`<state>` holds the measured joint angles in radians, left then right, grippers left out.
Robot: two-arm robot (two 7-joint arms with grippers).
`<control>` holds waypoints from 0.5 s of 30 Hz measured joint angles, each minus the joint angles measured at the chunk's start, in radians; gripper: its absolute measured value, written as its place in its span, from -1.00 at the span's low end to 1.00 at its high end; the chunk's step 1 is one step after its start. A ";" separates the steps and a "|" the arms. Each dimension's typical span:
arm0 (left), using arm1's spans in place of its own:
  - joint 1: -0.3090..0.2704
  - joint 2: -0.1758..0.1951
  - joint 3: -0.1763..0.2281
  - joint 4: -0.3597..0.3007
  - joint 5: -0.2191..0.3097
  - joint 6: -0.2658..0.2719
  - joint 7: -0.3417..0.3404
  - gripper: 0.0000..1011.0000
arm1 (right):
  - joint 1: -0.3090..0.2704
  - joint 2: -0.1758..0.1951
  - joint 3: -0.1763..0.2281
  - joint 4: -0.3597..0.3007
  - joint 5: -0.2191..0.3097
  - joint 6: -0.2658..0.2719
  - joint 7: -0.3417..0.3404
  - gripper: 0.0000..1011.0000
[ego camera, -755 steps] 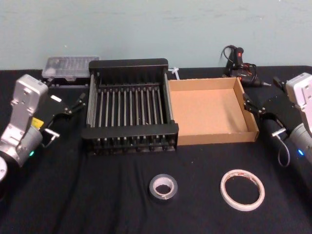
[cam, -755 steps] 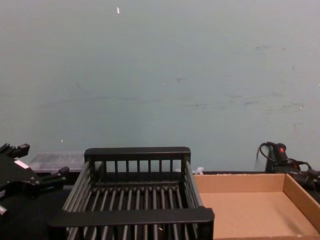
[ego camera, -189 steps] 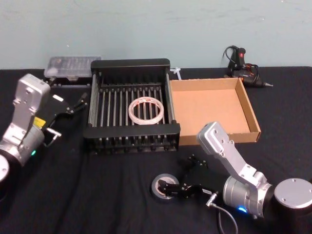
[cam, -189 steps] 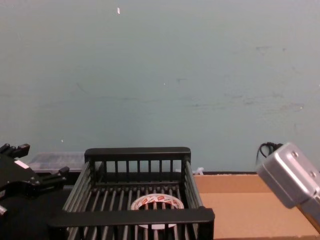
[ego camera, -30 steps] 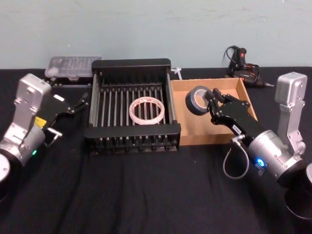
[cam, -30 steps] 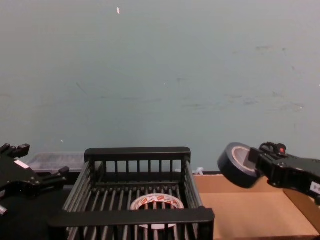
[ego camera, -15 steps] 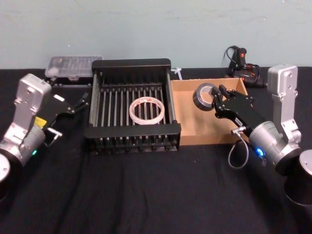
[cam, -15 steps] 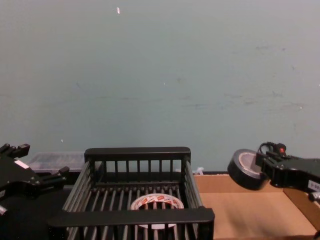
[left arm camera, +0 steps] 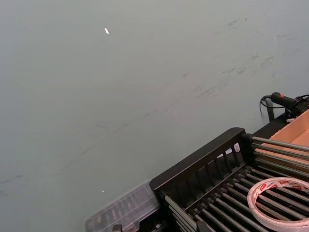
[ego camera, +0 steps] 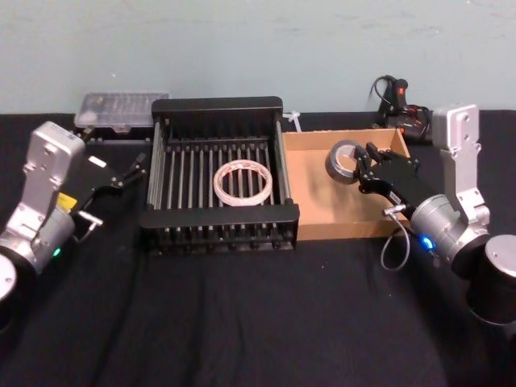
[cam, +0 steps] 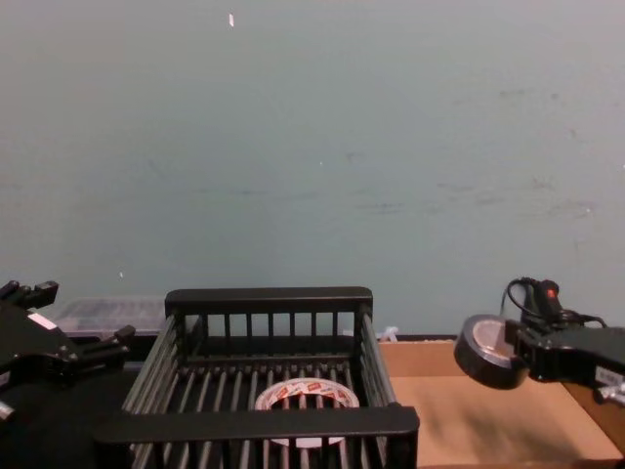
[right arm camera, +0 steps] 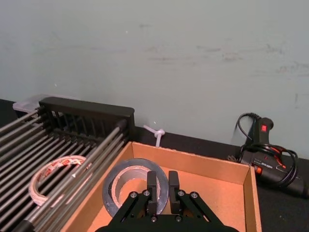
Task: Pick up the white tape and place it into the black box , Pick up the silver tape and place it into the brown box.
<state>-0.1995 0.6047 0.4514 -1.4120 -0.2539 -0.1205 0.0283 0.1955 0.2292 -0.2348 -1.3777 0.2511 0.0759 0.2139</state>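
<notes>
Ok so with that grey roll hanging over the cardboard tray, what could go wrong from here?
The right gripper holds the silver tape tilted on edge above the brown box; released from there, it might roll or bounce over the low wall. The fingers pinch the roll's wall through its core, so it could snag as they open.

A glossy black plastic slatted crate holds a flat white ring of tape with small red markings around its inner core. Beside it sits a plain tan-brown cardboard tray. Above the tray is a dark grey-silver roll of duct tape with a pale grey inner core, held in a matte black gripper on a silver-grey arm. A second black gripper has a silver-grey body with a small yellow label. The tablecloth is black, the wall pale blue-green with faint scuffs.
</notes>
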 joint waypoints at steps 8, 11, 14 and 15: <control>0.000 0.000 0.000 0.000 0.000 0.000 0.000 0.98 | 0.030 -0.018 0.000 0.060 -0.015 -0.001 0.008 -0.71; 0.000 0.000 0.000 0.000 0.000 0.000 0.000 0.98 | 0.042 -0.024 0.000 0.076 -0.022 -0.002 0.009 -0.71; 0.000 0.000 0.000 0.000 0.000 0.000 0.000 0.98 | 0.053 -0.030 0.000 0.092 -0.028 -0.003 0.009 -0.71; 0.000 0.000 0.000 0.000 0.000 0.000 0.000 0.98 | 0.056 -0.031 0.001 0.095 -0.029 -0.003 0.009 -0.71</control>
<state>-0.1995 0.6047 0.4514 -1.4120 -0.2539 -0.1205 0.0283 0.2513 0.1985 -0.2342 -1.2822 0.2221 0.0725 0.2231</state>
